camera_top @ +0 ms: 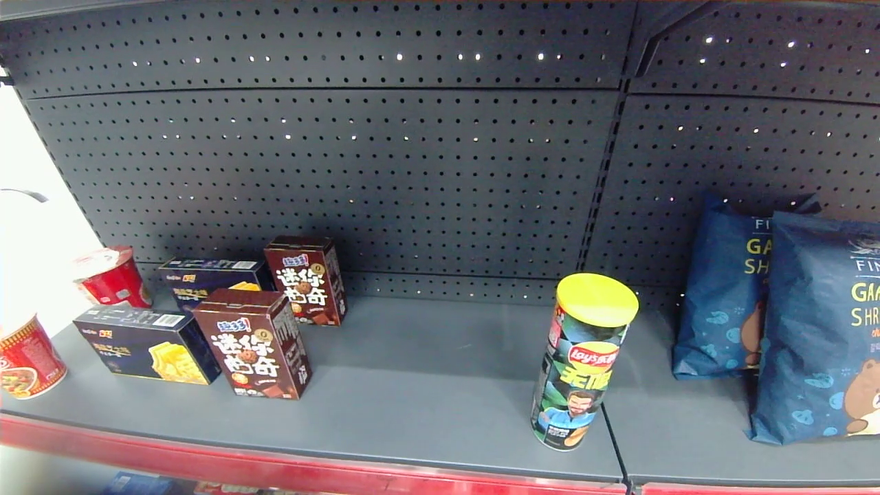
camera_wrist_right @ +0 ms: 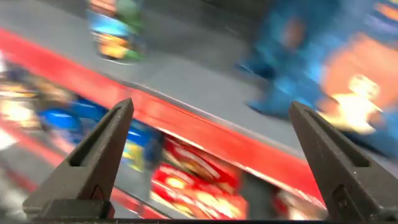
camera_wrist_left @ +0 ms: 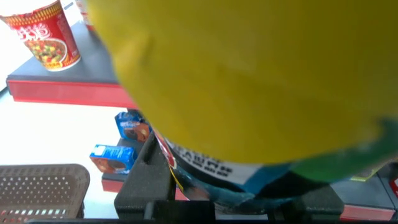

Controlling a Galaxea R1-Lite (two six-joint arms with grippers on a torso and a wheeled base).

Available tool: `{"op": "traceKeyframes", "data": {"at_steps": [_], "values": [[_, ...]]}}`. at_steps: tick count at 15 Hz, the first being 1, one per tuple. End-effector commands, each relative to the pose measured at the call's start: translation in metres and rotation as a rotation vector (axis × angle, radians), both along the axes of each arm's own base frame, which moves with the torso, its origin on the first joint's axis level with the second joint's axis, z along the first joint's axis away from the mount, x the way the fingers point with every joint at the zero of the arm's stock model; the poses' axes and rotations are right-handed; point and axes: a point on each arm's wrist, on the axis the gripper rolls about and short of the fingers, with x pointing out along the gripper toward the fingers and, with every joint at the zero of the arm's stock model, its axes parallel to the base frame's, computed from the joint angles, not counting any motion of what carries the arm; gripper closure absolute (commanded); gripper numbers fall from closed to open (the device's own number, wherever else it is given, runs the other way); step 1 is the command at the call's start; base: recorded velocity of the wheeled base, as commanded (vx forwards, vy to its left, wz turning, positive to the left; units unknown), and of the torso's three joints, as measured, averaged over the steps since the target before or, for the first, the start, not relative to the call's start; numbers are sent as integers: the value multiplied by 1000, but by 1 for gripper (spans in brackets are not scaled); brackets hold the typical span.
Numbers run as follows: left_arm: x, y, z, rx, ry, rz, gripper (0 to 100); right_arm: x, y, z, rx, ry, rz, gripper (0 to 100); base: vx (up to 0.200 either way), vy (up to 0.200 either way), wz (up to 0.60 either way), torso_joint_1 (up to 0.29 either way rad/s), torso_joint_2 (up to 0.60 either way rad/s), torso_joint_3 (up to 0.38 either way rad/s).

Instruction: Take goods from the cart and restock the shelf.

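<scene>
Left gripper (camera_wrist_left: 239, 200) clamps a yellow-lidded can (camera_wrist_left: 249, 74).
Right gripper (camera_wrist_right: 211, 162) points at the shelf (camera_wrist_right: 186, 81) edge, jaws wide apart, empty.

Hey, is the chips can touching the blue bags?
Apart. The head view shows bare shelf between the chips can and the nearest blue bag.

Cup noodles (camera_top: 27, 357) & brown boxes (camera_top: 254, 344) on left, blue bags (camera_top: 818, 323) on right.
</scene>
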Motion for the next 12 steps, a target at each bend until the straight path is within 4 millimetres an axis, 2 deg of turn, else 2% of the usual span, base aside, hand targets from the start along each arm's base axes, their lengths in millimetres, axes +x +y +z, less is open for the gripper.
{"op": "traceKeyframes", "data": {"at_steps": [1,3,9,12], "values": [[2,0,-4,2,-3,2,100,-2,-3,0,20,-34,120,0,0,0,0,0,0,0],[3,0,-5,9,-13,9,100,-4,-3,-1,11,-14,235,0,0,0,0,0,0,0],[3,0,1,1,-59,-6,100,-4,-2,-1,16,-8,210,0,0,0,0,0,0,0],[1,-2,7,-2,-86,-87,100,-4,-2,-1,17,-7,224,0,0,0,0,0,0,0]]}}
